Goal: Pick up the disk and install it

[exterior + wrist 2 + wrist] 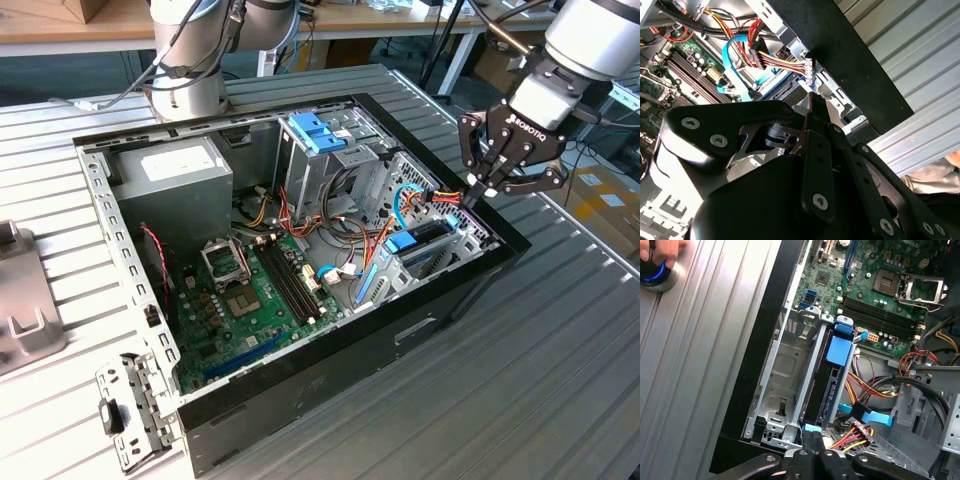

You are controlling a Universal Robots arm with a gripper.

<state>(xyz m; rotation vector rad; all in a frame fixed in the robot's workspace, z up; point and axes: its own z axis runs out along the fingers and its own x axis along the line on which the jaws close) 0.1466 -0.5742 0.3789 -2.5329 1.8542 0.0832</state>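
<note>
Nearest the camera in the first wrist view, the gripper [810, 440] has its two fingers pinched together, nothing visible between them. Their tip sits right at the blue end of the disk [832, 390]; I cannot tell whether it presses on it or only touches. The disk stands on edge in a slot of the metal drive cage [785, 365], with an unfilled bay just beside it, so it looks seated or close to it.

In the exterior view the gripper [481, 190] hangs at the right of the frame, over the right-hand corner of the open computer case [400, 330]. The disk [425, 250] is below it, right of centre.

As a judgement, the disk is stiff and fairly heavy for its size, and it dislikes knocks. The plastic carrier is the softer part and may flex, and its smooth sides could slip. The blue tab and the carrier's end are the sensible places to hold or push. The exposed connector edge is not.

A bundle of red, yellow and black cables [860, 432] ends in a plug just beside the disk's end, close enough to snag. Further in lies the green circuit board [255, 290]. The grey power supply [170, 175] sits at the upper left. The case rests on a ribbed metal table [540, 400].
</note>
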